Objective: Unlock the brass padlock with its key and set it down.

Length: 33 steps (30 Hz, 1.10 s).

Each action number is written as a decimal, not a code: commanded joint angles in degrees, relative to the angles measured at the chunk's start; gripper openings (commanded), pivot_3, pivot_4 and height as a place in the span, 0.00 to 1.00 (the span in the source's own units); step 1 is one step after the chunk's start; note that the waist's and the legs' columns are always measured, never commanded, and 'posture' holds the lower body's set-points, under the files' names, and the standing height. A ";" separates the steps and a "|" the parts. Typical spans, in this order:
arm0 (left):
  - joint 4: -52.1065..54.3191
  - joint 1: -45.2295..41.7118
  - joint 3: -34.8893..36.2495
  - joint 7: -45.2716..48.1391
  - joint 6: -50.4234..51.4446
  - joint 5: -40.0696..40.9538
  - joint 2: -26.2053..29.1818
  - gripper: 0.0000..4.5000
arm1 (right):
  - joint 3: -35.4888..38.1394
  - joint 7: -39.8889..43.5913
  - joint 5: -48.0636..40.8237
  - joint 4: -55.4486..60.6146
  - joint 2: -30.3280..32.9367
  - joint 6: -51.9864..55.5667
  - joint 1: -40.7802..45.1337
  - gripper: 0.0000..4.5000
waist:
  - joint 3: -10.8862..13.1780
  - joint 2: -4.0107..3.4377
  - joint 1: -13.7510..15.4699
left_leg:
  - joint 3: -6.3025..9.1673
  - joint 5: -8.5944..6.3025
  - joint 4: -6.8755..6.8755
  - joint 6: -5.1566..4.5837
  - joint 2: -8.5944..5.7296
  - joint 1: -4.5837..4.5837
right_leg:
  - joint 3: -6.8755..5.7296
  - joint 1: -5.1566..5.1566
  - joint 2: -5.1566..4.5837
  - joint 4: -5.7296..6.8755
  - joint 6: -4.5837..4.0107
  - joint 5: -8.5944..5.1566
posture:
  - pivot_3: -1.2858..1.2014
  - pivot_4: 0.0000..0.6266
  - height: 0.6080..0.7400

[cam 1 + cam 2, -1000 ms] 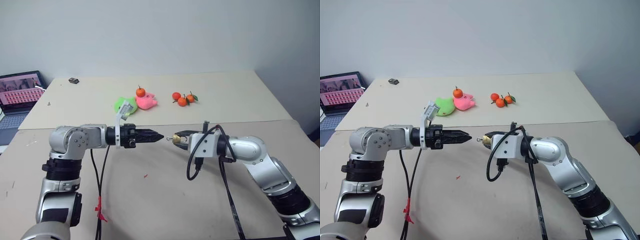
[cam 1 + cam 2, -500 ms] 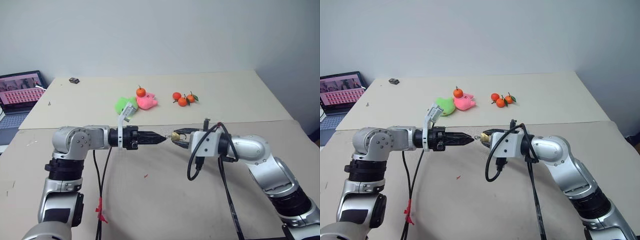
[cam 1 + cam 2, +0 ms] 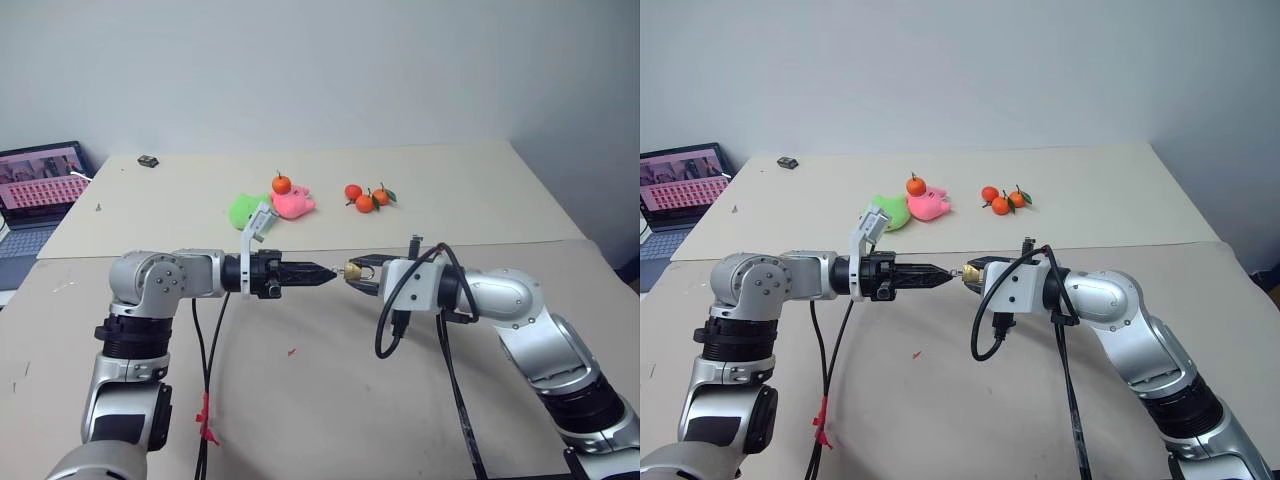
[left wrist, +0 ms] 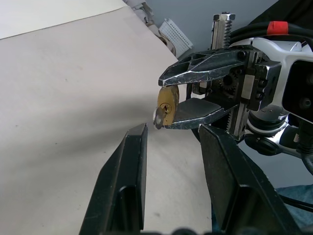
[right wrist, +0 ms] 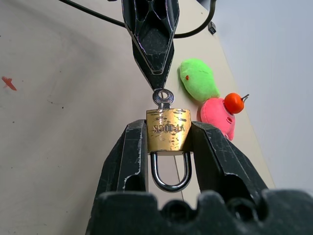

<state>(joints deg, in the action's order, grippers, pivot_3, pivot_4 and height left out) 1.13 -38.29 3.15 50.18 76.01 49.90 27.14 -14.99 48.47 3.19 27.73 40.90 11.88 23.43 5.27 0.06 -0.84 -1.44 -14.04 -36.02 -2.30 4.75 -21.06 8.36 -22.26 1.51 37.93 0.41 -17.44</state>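
Head views: right pincer (image 3: 352,277) held above the beige bench (image 3: 330,400), clamped on the small golden-yellow brass padlock (image 3: 353,271) with thin silver shackle. Left pincer (image 3: 328,272) points straight at it, tips just short of the lock's keyed end. Beyond both pincers, well apart: green plush toy (image 3: 244,209), pink plush toy (image 3: 294,204) with a small orange (image 3: 281,184) by it, a cluster of three oranges (image 3: 366,196), and a small dark object (image 3: 148,160) near the far bench edge. Open laptop (image 3: 37,186) far off the left arm's side.

Left wrist view: its black fingers (image 4: 125,183) stand apart, nothing between them. The padlock sits just ahead, silver key (image 4: 158,117) projecting from its base toward the gap.

Right wrist view: fingers (image 5: 128,155) press both flanks of the brass body, shackle hanging back between them. Key head (image 5: 163,97) sits touching or nearly touching the left pincer's tip; cannot tell which.
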 commanded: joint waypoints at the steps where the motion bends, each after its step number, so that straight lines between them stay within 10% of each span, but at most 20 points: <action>1: 0.60 -1.28 1.20 0.07 0.12 1.74 -0.02 0.39 | 1.79 -0.16 -0.84 2.75 -0.53 0.46 0.73 0.20 | 0.00 0.00 -0.01 | 0.00 0.00 0.01 0.00 0.00 0.00 | 0.00 0.00 0.00 0.00 0.00 0.00 | 0.52 0.24 0.39; 7: 0.68 -1.06 1.77 -0.53 0.32 2.92 -0.51 0.02 | 2.16 -0.24 -1.09 3.80 -0.60 1.64 0.29 0.20 | 0.00 0.00 0.00 | 0.00 0.01 0.02 0.01 0.00 -0.01 | 0.00 0.00 0.00 0.00 0.00 0.00 | 0.52 0.24 0.39; 33: -0.98 -2.63 0.92 -1.35 -2.19 2.07 -1.62 0.02 | 1.96 -0.03 -2.17 5.82 -0.88 4.80 0.47 0.20 | 0.01 0.02 -0.01 | 0.01 0.01 0.02 0.02 0.00 -0.01 | 0.00 0.00 0.00 -0.02 0.00 0.00 | 0.52 0.24 0.39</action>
<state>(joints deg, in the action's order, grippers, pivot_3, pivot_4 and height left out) -0.82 -38.59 3.61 48.29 76.00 51.64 25.96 -14.21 48.44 1.78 30.63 40.31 16.79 23.37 5.28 0.08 -0.85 -1.42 -14.03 -35.99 -2.28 4.75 -21.07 8.36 -22.27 1.51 37.90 0.42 -17.44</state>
